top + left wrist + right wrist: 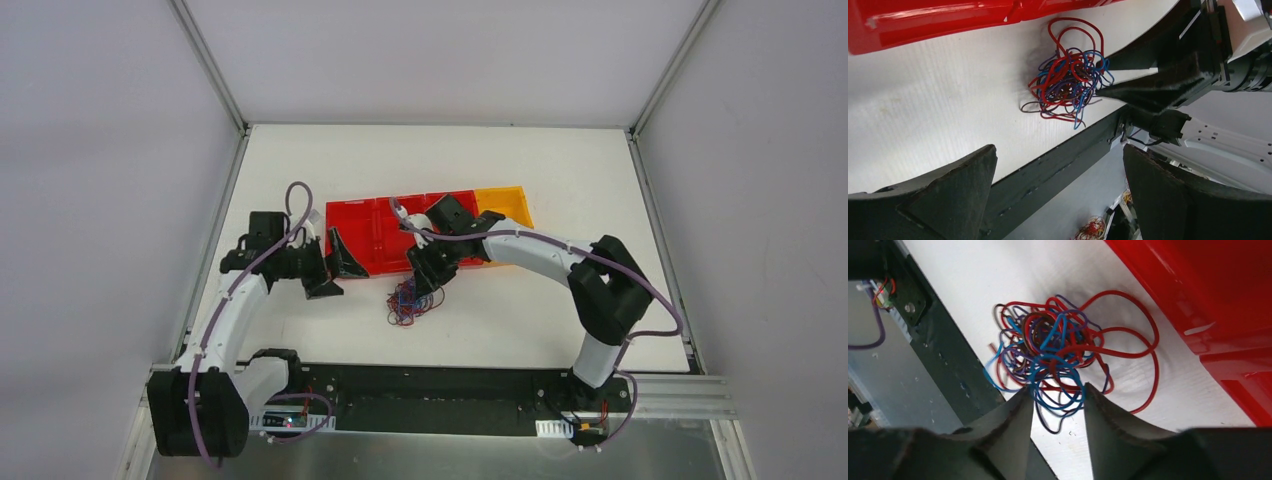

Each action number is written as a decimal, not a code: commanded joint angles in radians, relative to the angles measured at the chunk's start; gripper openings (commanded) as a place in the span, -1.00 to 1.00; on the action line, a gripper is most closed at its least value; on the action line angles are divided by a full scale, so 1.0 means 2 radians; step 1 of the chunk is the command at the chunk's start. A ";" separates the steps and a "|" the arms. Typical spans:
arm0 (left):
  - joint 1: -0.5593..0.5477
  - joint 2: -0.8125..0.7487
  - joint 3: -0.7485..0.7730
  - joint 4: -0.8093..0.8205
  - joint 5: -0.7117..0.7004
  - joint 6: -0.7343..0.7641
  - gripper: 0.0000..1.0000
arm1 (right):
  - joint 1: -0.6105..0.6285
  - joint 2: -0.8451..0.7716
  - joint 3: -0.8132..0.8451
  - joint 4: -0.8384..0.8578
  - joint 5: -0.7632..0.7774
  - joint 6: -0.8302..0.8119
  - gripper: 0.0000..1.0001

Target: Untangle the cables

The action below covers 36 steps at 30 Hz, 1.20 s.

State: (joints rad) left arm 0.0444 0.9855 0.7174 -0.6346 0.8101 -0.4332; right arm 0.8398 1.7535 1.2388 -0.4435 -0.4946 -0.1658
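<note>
The cables (pixel 408 302) are a small clump of thin red, blue and purple wires lying on the white table, just in front of the red bins. They also show in the left wrist view (pixel 1068 80) and the right wrist view (pixel 1058 357). My right gripper (pixel 428 280) is at the far edge of the clump. Its jaws are partly open, and in the right wrist view (pixel 1057 394) a few blue loops lie between the fingertips (pixel 1023 402). My left gripper (pixel 338 272) is wide open and empty, to the left of the clump and apart from it (pixel 1058 155).
Red bins (pixel 385 235) and an orange bin (pixel 505 203) stand in a row behind the clump. The black front rail (pixel 450 385) runs along the table's near edge. White walls enclose the table on its left, right and far sides.
</note>
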 commanded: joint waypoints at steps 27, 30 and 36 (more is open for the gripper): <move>-0.182 0.052 -0.036 0.159 -0.063 0.010 -1.00 | -0.103 -0.179 -0.086 -0.019 0.044 0.043 -1.00; -0.162 -0.008 -0.019 0.081 -0.076 0.056 -1.00 | -0.144 -0.229 -0.100 -0.072 0.060 0.021 -1.00; -0.155 -0.034 0.051 -0.028 -0.147 0.162 -1.00 | -0.217 -0.306 -0.102 -0.154 0.107 -0.036 -1.00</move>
State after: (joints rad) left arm -0.2882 0.9089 0.7216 -0.4412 0.6491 -0.3168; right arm 0.5125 1.2259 1.0325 -0.5632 -0.4381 -0.1173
